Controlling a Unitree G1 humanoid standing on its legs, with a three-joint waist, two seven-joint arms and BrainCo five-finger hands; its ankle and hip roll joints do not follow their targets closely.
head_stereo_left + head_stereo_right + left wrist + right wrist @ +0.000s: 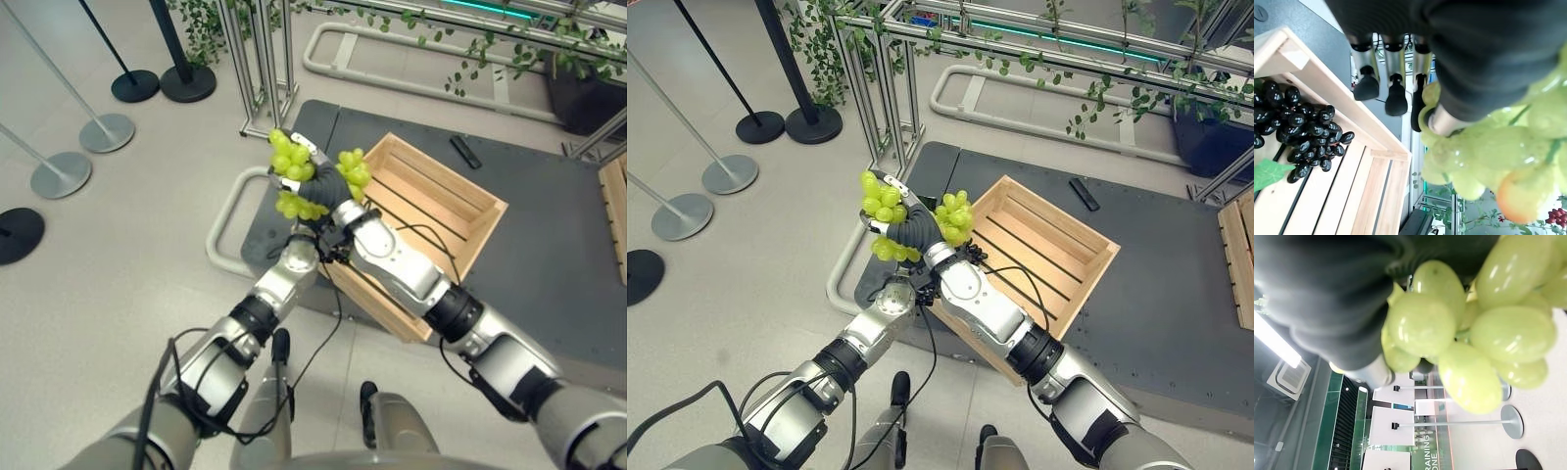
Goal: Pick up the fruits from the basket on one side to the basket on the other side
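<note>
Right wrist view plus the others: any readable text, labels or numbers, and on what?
wooden crate: no print to be seen.
green grapes and black grapes: none.
green panel in the background of the right wrist view: white lettering, sideways and cut off at the edge, reading "RAINING ONE".
small black object on the mat: too small to tell.

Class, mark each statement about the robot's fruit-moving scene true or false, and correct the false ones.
1. The green grapes are held up in the air. True.
2. The right robot hand is curled round the green grapes. True.
3. The wooden crate stands on bare floor. False: it sits on a dark mat.
4. Red apples lie in the crate. False: the left wrist view shows black grapes there.
</note>
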